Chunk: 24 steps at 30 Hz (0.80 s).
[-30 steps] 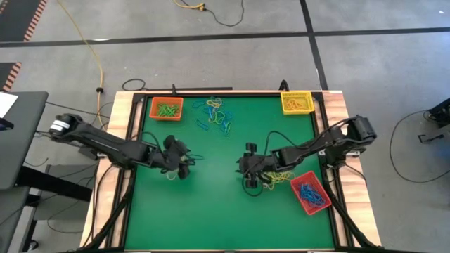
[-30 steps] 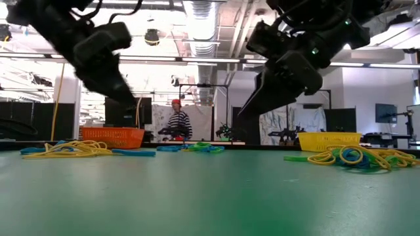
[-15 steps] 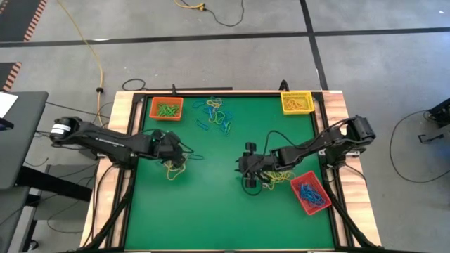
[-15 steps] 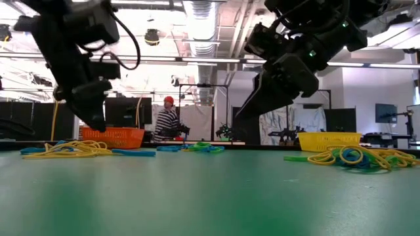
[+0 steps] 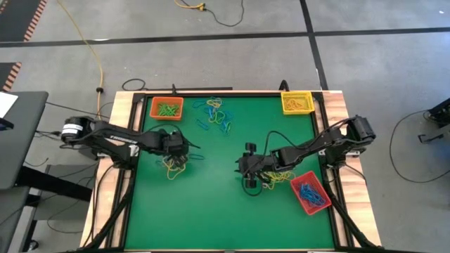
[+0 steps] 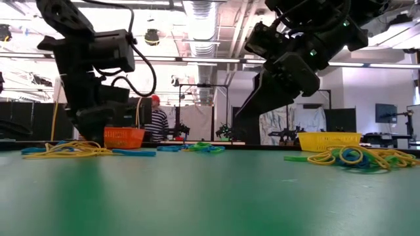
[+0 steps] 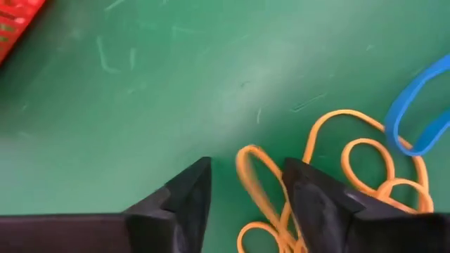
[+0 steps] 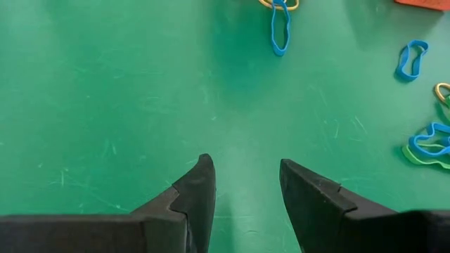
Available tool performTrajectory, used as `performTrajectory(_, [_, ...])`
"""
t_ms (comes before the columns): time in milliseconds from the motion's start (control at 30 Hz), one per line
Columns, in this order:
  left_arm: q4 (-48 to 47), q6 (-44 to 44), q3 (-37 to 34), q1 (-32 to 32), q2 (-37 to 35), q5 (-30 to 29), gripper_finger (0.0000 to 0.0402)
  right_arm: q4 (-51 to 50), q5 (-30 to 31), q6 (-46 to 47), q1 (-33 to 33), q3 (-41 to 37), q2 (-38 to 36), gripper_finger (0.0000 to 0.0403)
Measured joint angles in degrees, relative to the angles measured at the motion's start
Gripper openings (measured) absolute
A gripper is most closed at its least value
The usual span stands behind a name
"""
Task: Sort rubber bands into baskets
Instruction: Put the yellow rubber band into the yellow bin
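Green desk (image 5: 211,204) with both arms working low over it, grey shop floor all around.
Orange basket (image 5: 166,108) is sitting at the back left corner, yellow basket (image 5: 296,102) at the back right, red basket (image 5: 309,192) at the front right. Left gripper (image 7: 242,184) is hanging right over a tangle of yellow rubber bands (image 5: 174,165) on the desk's left side, fingers spread with one yellow loop (image 7: 256,184) lying between them. Right gripper (image 8: 242,184) is hovering near the middle beside another small pile (image 5: 276,177), fingers spread over bare green. More loose bands (image 5: 214,114) are lying near the orange basket.
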Motion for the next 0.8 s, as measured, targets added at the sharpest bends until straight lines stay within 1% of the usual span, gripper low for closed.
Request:
performTrajectory(67, [0.9,1.9,0.0,0.1,0.0,0.3,0.0129,-0.1,0.0,0.1,0.0,0.0,0.0,0.0187])
performTrajectory(167, [3.0,5.8,-0.2,-0.1,-0.8,0.8,0.0045,-0.2,0.0,0.4,0.0,0.0,0.0,0.0187])
performTrajectory(200, [3.8,6.9,-0.2,-0.1,-1.3,1.3,0.0023,-0.2,0.0,0.4,0.0,0.0,0.0,0.0187])
performTrajectory(233, [4.5,7.7,-0.2,-0.2,-1.8,1.8,0.0014,-0.2,0.0,0.4,0.0,0.0,0.0,0.0187])
performTrajectory(400, [5.1,8.5,-0.2,-0.2,-5.3,1.5,0.0002,-0.2,0.0,0.4,0.0,0.0,0.0,0.0187])
performTrajectory(567, [6.3,9.1,-0.2,-1.0,-11.4,1.4,0.0000,0.1,0.0,0.5,0.0,0.0,0.0,0.0187])
performTrajectory(700, [10.1,11.0,-0.2,-2.8,-16.8,1.4,0.0000,2.1,0.0,0.6,-0.1,0.0,0.0,0.0187])
performTrajectory(800, [14.6,12.9,-0.2,-4.3,-20.3,1.4,0.0000,5.8,0.1,0.6,-0.5,0.0,0.0,0.0187])
